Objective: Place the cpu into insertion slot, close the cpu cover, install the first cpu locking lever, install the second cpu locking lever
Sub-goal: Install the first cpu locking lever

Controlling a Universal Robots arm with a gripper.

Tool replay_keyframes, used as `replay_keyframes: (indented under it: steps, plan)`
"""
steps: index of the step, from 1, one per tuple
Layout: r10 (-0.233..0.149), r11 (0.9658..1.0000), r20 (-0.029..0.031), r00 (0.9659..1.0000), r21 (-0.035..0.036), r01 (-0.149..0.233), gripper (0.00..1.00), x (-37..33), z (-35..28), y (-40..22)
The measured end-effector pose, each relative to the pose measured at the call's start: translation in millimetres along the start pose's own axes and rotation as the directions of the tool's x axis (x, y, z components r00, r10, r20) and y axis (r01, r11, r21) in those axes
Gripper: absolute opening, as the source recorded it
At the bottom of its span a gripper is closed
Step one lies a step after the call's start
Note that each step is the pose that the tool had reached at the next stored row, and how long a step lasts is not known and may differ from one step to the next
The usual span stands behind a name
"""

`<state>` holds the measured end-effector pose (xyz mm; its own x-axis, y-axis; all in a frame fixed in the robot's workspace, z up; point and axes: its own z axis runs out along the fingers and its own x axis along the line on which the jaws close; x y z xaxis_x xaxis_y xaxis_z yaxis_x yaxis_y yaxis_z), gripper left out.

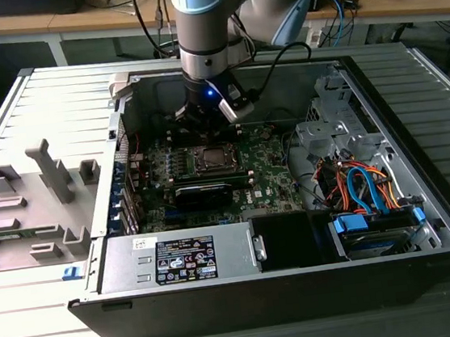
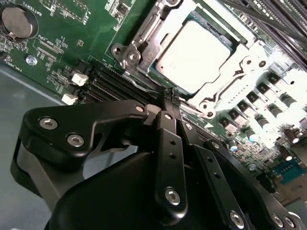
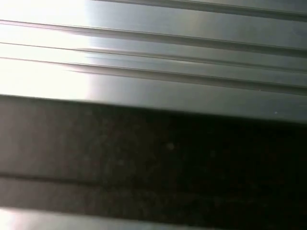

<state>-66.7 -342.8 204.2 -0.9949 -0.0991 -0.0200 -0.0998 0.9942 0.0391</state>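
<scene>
The cpu [image 2: 194,55], a square chip with a silver-grey top, lies in the insertion slot [image 1: 212,160] on the green board inside the open computer case. The cpu cover [image 2: 235,69], a silvery frame, lies flat over the chip's edges. A thin wire locking lever [image 2: 139,86] runs along the slot's side closest to my fingers. My gripper [image 2: 169,95] is shut, its black fingertips pressed together at that edge of the slot, close to the lever wire; I cannot tell if they touch it. In the exterior view my gripper [image 1: 200,129] hangs just behind the slot.
A long black card [image 1: 203,194] lies in front of the slot. The grey power supply [image 1: 182,259] stands at the case front, and a drive bay with blue and orange cables [image 1: 366,193] on the exterior view's right. Grey fixtures [image 1: 47,172] stand outside. Ribbed metal [image 3: 153,28] shows close up.
</scene>
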Motion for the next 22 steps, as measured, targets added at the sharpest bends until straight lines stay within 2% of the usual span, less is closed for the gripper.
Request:
replay_keyframes:
  steps: [7, 10, 12, 16, 19, 22]
  plan:
    - [0.0, 1.0, -0.0002, 1.0, 0.0003, 0.0, 0.11, -8.2, 4.5, -1.1]
    - [-0.001, 1.0, 0.0, 1.0, 0.0006, 0.001, 0.11, -8.5, 4.4, -0.7]
    - [-0.002, 1.0, 0.0021, 1.0, -0.0018, 0.002, 0.11, -9.0, 0.9, 0.2]
    - [-0.002, 1.0, 0.0006, 1.0, -0.0002, 0.002, 0.11, -8.9, -13.1, 0.5]
    - [-0.002, 1.0, 0.0006, 1.0, -0.0003, 0.002, 0.11, -8.8, -15.6, -1.3]
    - [-0.001, 1.0, 0.0005, 1.0, -0.0003, 0.001, 0.11, -8.0, -15.9, -9.3]
